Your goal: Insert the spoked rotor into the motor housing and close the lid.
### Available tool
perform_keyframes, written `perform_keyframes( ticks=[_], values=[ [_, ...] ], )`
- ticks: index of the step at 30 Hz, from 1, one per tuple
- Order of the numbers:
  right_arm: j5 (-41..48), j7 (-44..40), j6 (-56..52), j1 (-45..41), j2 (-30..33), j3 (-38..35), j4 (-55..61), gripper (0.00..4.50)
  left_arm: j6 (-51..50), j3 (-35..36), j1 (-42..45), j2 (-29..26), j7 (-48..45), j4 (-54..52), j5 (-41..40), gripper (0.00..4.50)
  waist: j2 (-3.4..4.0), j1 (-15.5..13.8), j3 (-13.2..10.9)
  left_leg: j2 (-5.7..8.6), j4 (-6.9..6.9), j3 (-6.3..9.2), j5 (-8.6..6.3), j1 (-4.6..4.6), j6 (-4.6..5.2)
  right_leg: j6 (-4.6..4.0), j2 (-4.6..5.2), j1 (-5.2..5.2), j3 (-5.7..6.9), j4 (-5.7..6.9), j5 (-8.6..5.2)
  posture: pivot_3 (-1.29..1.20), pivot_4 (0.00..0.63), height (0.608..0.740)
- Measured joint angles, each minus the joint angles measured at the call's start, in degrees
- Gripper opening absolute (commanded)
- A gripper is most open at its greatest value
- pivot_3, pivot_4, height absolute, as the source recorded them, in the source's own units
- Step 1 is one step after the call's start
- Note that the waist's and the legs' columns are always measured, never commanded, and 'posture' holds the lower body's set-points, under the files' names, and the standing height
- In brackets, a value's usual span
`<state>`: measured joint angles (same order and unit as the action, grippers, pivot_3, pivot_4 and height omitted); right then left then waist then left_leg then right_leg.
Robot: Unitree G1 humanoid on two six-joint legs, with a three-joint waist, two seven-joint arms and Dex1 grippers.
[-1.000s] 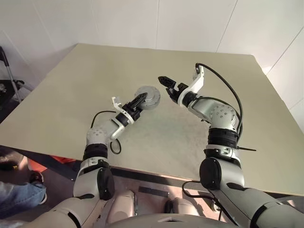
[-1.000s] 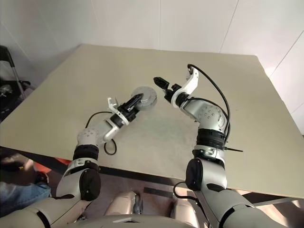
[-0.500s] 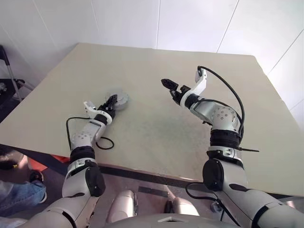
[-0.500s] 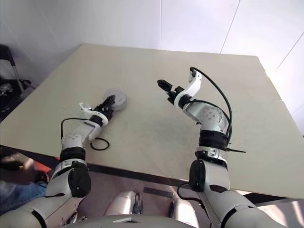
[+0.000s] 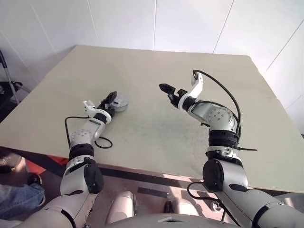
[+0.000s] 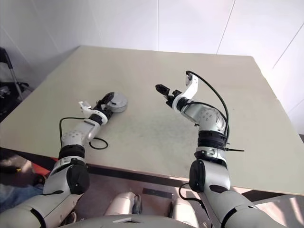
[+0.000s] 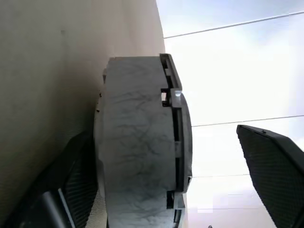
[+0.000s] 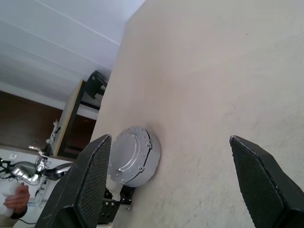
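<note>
The motor housing point(image 5: 119, 103) stands on the beige table point(image 5: 156, 133) left of centre, a squat round grey body with the lid point(image 8: 131, 150) seated flat on top. My left gripper point(image 5: 111, 98) is open around the housing. In the left wrist view one finger point(image 7: 71, 185) lies against its side and the other finger point(image 7: 273, 166) stands well clear. My right gripper point(image 5: 166, 88) hovers open above the table's middle, to the right of the housing, with nothing between its fingers point(image 8: 90, 175). The spoked rotor is hidden.
A black cable loop point(image 5: 102, 142) lies on the table by my left forearm. The table's near edge point(image 5: 142, 168) runs just in front of me. A black stand point(image 5: 7, 76) and a person's leg point(image 5: 14, 199) are off the table's left side.
My left arm has swung to the left and carried the housing from the table's middle to its left part. Its fingers have since opened. The right arm has barely moved.
</note>
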<state>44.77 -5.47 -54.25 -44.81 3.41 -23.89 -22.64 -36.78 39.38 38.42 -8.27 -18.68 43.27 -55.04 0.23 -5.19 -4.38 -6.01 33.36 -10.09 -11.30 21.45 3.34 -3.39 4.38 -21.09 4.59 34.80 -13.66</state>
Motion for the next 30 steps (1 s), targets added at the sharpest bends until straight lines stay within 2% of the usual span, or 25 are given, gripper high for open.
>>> perform_keyframes(
  ticks=[5, 15, 23, 25, 30],
  values=[
    [-1.5, -0.3, 0.0, -0.2, 1.2, 0.1, -3.1, 4.5, -1.9, 2.7, -2.1, -4.4, -2.2, -2.8, -2.2, 4.49, -0.05, -0.4, 0.0, -0.01, -0.02, 0.0, 0.0, 0.13, -0.01, -0.05, -0.02, -0.1, 0.02, 0.0, -0.03, 0.0, 0.0, 0.74],
    [-2.7, -2.5, 0.0, -1.6, 1.4, 1.8, -4.6, 4.5, -4.0, 2.9, -3.9, -7.8, -5.2, -7.0, -3.6, 4.49, -0.06, -0.4, 0.0, -0.01, -0.02, 0.0, -0.02, 0.13, 0.03, -0.05, -0.02, -0.1, 0.02, -0.01, -0.03, 0.0, 0.0, 0.74],
    [-8.0, -12.1, 6.4, 1.0, 4.5, 10.3, 3.7, 4.5, -4.4, -0.7, -3.8, -7.7, -8.0, -14.1, -3.2, 4.49, -0.12, -0.7, -0.1, 0.0, -0.01, 0.01, -0.02, 0.14, 0.03, -0.03, -0.02, -0.05, 0.02, -0.04, -0.02, 0.0, 0.0, 0.74],
    [-12.2, -15.5, 12.1, 3.0, 7.6, 13.9, 7.4, 4.5, -1.8, -5.6, -3.9, -7.0, -7.9, -17.5, 1.2, 4.49, -0.18, -1.1, -0.1, 0.0, 0.0, 0.02, -0.02, 0.13, 0.03, 0.0, -0.02, 0.01, 0.02, -0.06, -0.02, 0.0, 0.0, 0.74],
    [-25.7, -22.3, 29.9, 10.9, 16.5, 22.4, 10.7, 4.5, 13.7, -27.5, -10.4, -3.1, -7.9, -27.6, 22.9, 4.49, -0.22, -2.0, -0.1, 0.02, 0.1, 0.03, -0.1, 0.12, 0.16, 0.39, -0.01, 0.11, -0.01, -0.13, 0.06, 0.0, 0.0, 0.74]
  ],
)
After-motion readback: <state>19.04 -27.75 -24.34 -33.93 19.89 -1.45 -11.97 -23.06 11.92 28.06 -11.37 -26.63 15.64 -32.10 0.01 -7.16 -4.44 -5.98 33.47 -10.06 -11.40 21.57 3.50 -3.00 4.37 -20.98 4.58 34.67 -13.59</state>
